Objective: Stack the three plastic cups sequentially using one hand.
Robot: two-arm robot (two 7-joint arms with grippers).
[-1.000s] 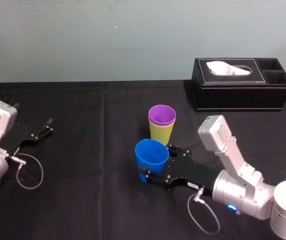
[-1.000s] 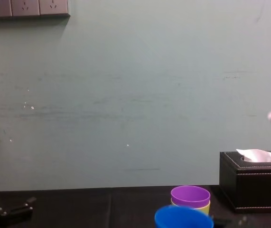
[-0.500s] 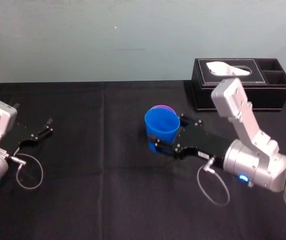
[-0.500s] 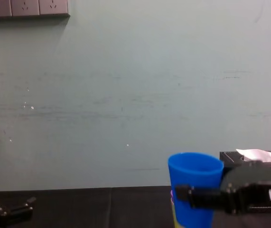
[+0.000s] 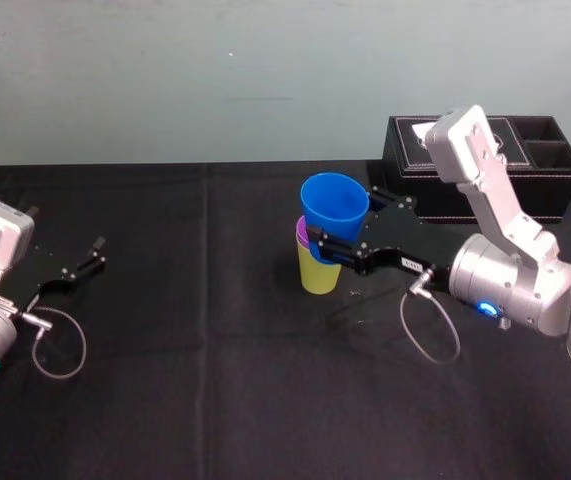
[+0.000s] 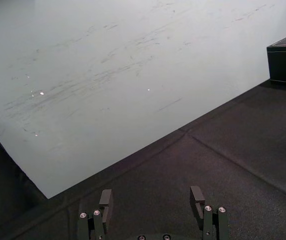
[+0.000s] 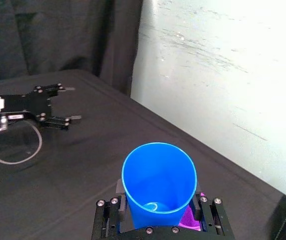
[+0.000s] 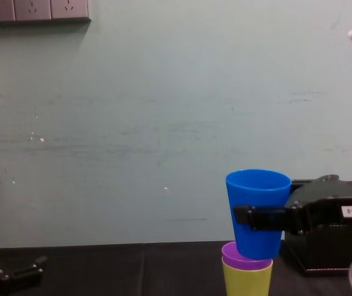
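Note:
My right gripper (image 5: 330,245) is shut on the blue cup (image 5: 334,208), one finger on each side of its lower half. The blue cup (image 8: 259,216) hangs upright over the purple cup (image 8: 245,256), which is nested in the yellow-green cup (image 8: 247,281); its base is at the purple cup's mouth. In the right wrist view the blue cup (image 7: 159,182) sits between the fingers (image 7: 120,200), with a bit of purple (image 7: 190,220) below. The purple rim (image 5: 302,234) and yellow-green cup (image 5: 318,272) stand mid-table. My left gripper (image 5: 77,268) rests parked at the left, open (image 6: 152,200).
A black tissue box (image 5: 485,170) stands at the back right, just behind the right arm. Cable loops (image 5: 430,330) lie by the left arm (image 5: 60,345) and hang under the right wrist. The black table runs back to a pale wall.
My right gripper has lifted the blue cup and carried it back over the purple and yellow-green pair. The left arm has not moved.

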